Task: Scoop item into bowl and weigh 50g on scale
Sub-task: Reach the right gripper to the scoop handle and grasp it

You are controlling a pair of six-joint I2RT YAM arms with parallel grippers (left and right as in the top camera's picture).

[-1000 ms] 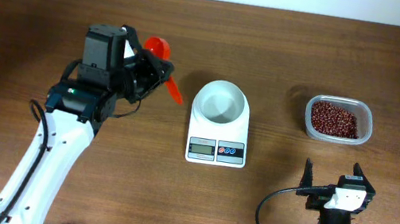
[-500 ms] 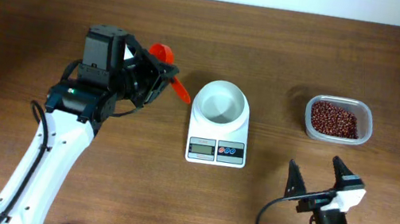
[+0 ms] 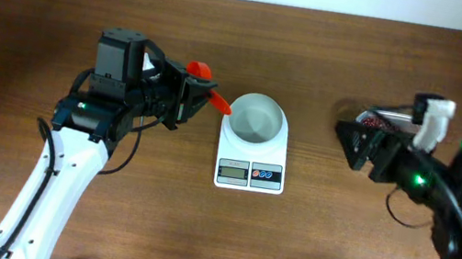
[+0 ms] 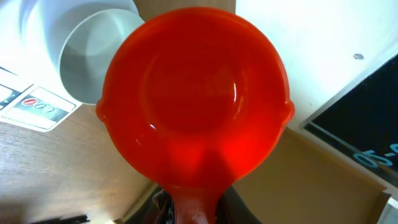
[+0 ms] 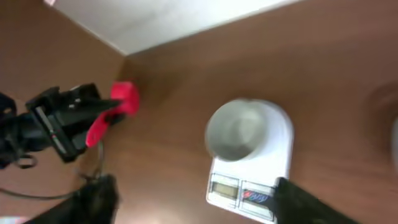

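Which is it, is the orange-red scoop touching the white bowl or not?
Apart. The right wrist view shows a strip of bare table between the scoop and the white bowl.

The scale (image 3: pixel 250 172), white and rectangular, lies flat at the centre of the worktop (image 3: pixel 336 53), with its grey display and three round buttons on the near edge. The bowl (image 3: pixel 256 120), round, white, upright and empty, stands on the scale's platform. The beans (image 3: pixel 373 122), dark reddish-brown, lie to the right, well apart from the scale and only partly visible.
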